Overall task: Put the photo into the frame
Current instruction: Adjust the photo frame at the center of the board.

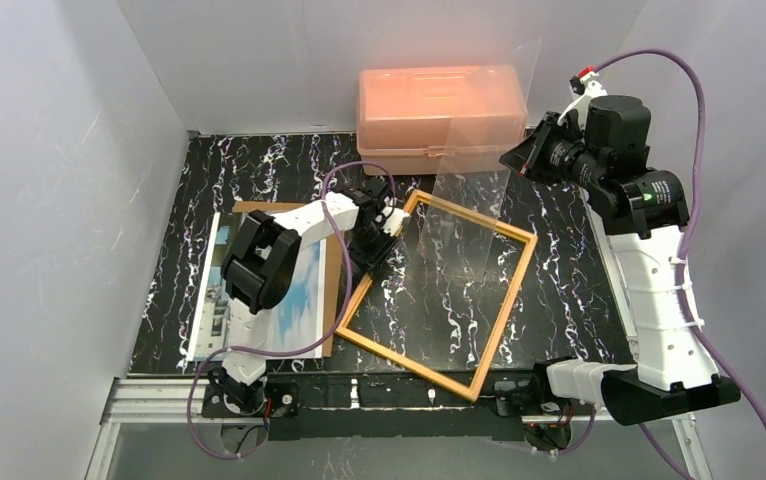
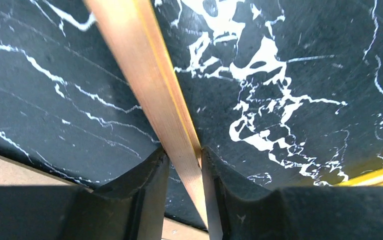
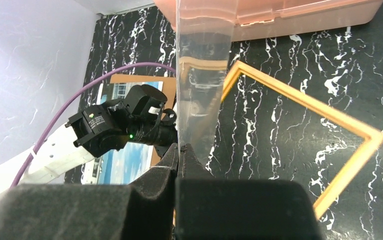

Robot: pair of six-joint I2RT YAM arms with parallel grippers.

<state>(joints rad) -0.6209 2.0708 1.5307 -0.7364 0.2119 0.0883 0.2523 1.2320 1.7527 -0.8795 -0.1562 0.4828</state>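
From above, one salmon-pink box (image 1: 439, 105) stands at the back of the black marble table (image 1: 569, 270) with its lid down; what it holds cannot be told. One frame (image 1: 511, 300) lies flat at the middle, the marble showing through its opening. One photo (image 1: 294, 300) lies to the left of it on one brown board (image 1: 331, 300), partly under the left arm. The left gripper (image 1: 371, 258) sits at the frame's left rail, and the right gripper (image 1: 515, 158) holds one clear pane (image 1: 484, 120) upright above the table. At the left wrist, the two fingers (image 2: 147, 190) are closing on the frame's rail (image 2: 139, 55) between them. At the right wrist, the fingers (image 3: 154, 175) are pressed together on the pane's (image 3: 199, 75) side edge, with the frame (image 3: 304, 105), box (image 3: 279, 15) and photo (image 3: 124, 165) beyond.
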